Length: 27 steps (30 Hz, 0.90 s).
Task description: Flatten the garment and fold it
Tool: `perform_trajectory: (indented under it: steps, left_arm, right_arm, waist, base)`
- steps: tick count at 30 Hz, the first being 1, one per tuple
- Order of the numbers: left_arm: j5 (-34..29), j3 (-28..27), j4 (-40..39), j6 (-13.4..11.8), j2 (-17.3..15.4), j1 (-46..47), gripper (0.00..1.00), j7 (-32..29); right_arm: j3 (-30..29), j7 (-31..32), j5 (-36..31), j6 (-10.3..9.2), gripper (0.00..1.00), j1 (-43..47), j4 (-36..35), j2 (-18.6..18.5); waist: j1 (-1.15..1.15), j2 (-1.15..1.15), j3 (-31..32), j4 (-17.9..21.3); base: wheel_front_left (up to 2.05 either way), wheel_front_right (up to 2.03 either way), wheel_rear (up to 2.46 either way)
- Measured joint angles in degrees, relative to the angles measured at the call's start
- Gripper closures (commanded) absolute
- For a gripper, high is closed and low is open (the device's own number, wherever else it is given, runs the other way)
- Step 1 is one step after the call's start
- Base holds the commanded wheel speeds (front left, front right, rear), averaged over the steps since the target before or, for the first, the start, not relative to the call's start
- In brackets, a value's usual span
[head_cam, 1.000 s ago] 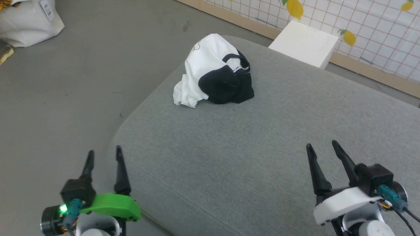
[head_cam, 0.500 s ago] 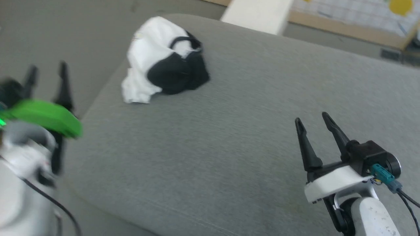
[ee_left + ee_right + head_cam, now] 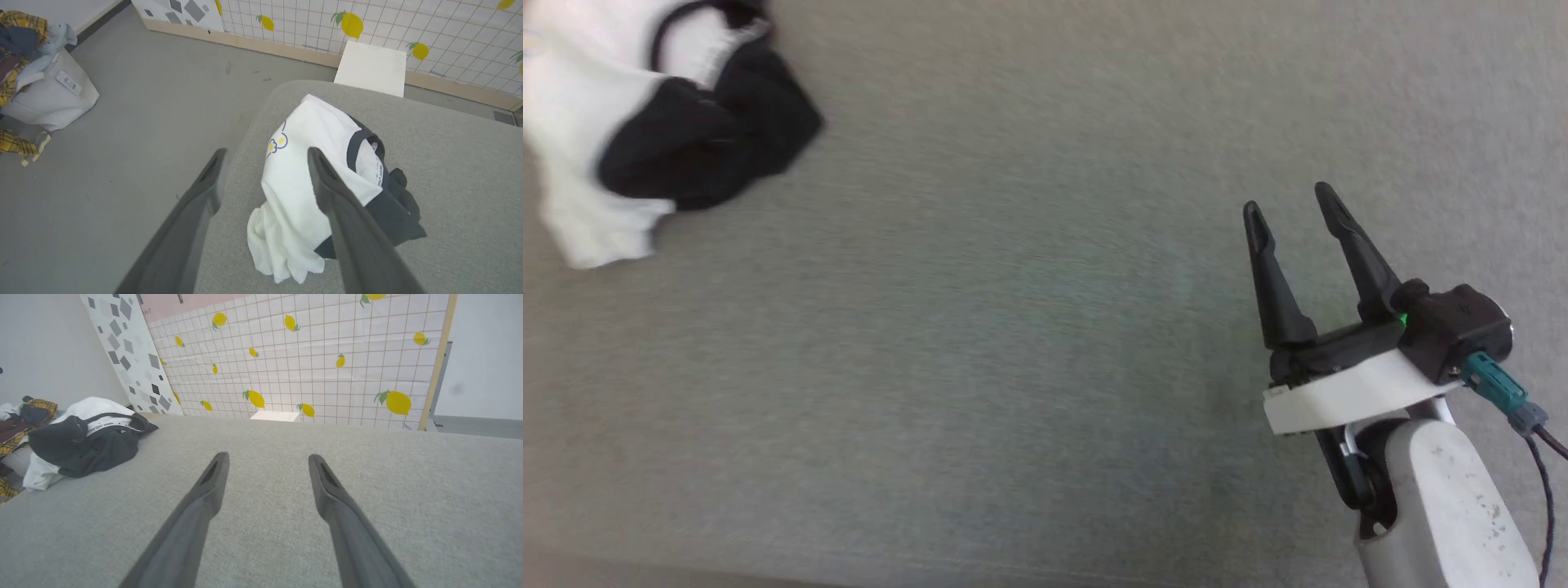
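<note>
The garment (image 3: 292, 188) lies crumpled, print (image 3: 277, 142) facing left wrist view; left hand (image 3: 266, 150) and right hand (image 3: 1285, 197) wide, empty.

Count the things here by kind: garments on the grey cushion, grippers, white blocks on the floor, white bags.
garment, crumpled on the cushion: 1
grippers, left gripper and right gripper, both open: 2
white block: 1
white bag: 1
Total: 5
</note>
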<state>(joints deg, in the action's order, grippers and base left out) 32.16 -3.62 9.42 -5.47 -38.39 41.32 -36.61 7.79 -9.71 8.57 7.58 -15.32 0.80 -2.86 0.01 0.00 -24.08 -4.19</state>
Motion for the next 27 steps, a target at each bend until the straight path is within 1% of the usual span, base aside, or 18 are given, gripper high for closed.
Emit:
perform_trajectory:
  steps: [6, 11, 13, 14, 15, 16, 17, 18, 20, 22, 23, 27]
  left_arm:
    - [2.4, -3.6, 0.7, -6.8, -0.9, -1.7, 0.0, -8.1]
    - [6.0, -4.9, 0.5, -10.8, 1.1, -6.3, 0.0, -15.1]
    - [6.8, -6.2, -0.4, -12.0, 0.9, -7.2, 0.0, -17.0]
    - [7.3, -6.7, -0.9, -12.3, 0.8, -7.5, 0.57, -17.5]
    - [7.7, -7.1, -1.4, -12.3, 0.7, -8.0, 0.74, -17.6]
    - [7.9, -7.2, -1.9, -12.2, 0.6, -8.5, 1.0, -17.5]
    - [7.8, -6.8, -2.4, -11.5, 0.6, -8.9, 1.0, -16.8]
    - [7.3, -6.3, -2.8, -10.5, 0.6, -9.5, 1.0, -14.8]
    - [5.3, -5.0, -2.7, -8.3, 1.6, -9.8, 1.0, -9.4]
    - [2.9, -3.4, -2.6, -6.0, 2.8, -9.5, 1.0, -2.2]
    - [0.0, -1.8, -1.4, -3.5, 4.0, -7.9, 1.0, 7.9]
    - [-4.1, 1.2, 1.5, -1.0, 4.9, -4.1, 1.0, 18.4]
  right_arm:
    - [1.4, -2.0, 0.8, 0.0, 0.0, -1.9, 2.4, 0.0]
    - [1.7, -2.9, 1.1, 0.0, 0.0, -3.4, 4.1, 0.0]
    - [1.8, -3.2, 0.9, 0.0, 0.0, -3.9, 4.5, 0.0]
    - [1.8, -3.3, 0.8, 0.0, 0.0, -4.1, 4.7, 0.0]
    - [1.8, -3.4, 0.5, 0.0, 0.0, -4.1, 5.0, 0.1]
    - [1.7, -3.4, 0.4, 0.0, 0.0, -4.1, 5.4, 0.1]
    - [1.5, -3.4, 0.3, 0.0, 0.0, -4.1, 5.8, 0.0]
    - [1.2, -3.4, 0.0, 0.0, 0.0, -4.0, 6.2, 0.0]
    - [0.7, -3.4, -0.7, 0.0, 0.0, -3.5, 6.9, 0.0]
    - [0.1, -3.1, -1.2, 0.0, 0.0, -2.5, 7.5, 0.0]
    - [-0.4, -2.9, -1.4, 0.0, 0.0, -0.4, 8.4, 0.0]
    - [-1.3, -2.3, -1.0, 0.0, 0.0, 3.5, 8.9, 0.0]
  waist:
    - [0.0, 0.0, -7.2, 5.1]
    - [0.01, 0.0, -11.6, 8.5]
    - [0.0, 0.01, -12.4, 9.6]
    - [0.0, 0.01, -12.6, 10.0]
    - [0.01, 0.01, -12.5, 10.3]
    - [0.0, 0.01, -12.1, 10.5]
    - [0.0, 0.01, -11.8, 10.7]
    - [0.0, 0.0, -11.4, 10.8]
    - [0.0, 0.0, -10.3, 11.0]
    - [0.0, 0.0, -8.8, 11.2]
    - [0.0, 0.0, -5.9, 11.3]
    - [-0.01, 0.0, -1.1, 11.1]
  base:
    - [0.0, 0.0, 0.0]
    - [0.0, 0.0, 0.0]
    - [0.0, 0.0, 0.0]
    - [0.0, 0.0, 0.0]
    - [0.0, 0.0, 0.0]
    - [0.0, 0.0, 0.0]
    - [0.0, 0.0, 0.0]
    - [0.0, 0.0, 0.0]
    - [0.0, 0.0, 0.0]
    - [0.0, 0.0, 0.0]
    - [0.0, 0.0, 0.0]
    - [0.0, 0.0, 0.0]
